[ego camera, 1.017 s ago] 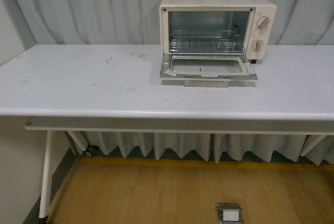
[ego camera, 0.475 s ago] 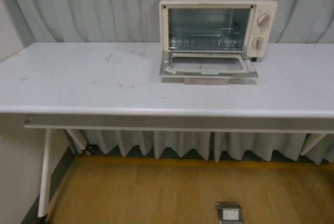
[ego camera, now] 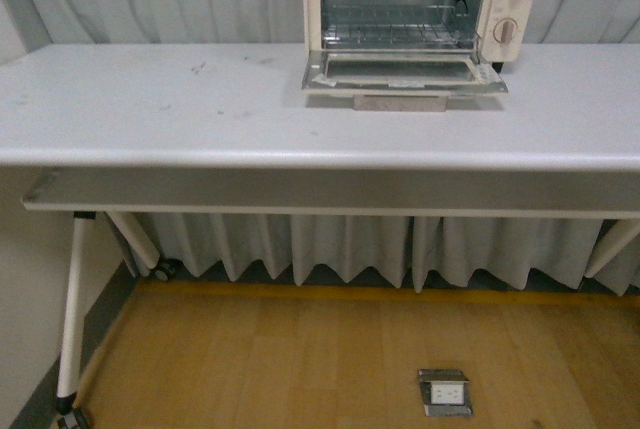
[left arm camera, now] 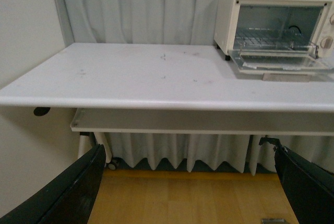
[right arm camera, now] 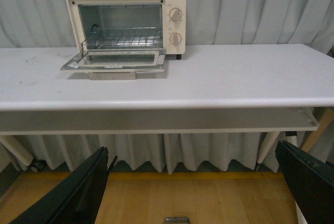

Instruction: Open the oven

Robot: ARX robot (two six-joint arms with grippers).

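We are holding both grippers, left (left arm camera: 188, 182) and right (right arm camera: 193, 182), spread wide and empty below the long white table (ego camera: 200, 119), on which the cream-white boxy toaster oven (ego camera: 420, 9) is already sitting with its glass door dropped flat, so nothing seems left.

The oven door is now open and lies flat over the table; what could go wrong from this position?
1. The oven has its door folded down and sticking out toward the table front; an arm reaching in again could knock it.
2. Both tools hang open below the tabletop edge; lifting them straight up might strike that edge.
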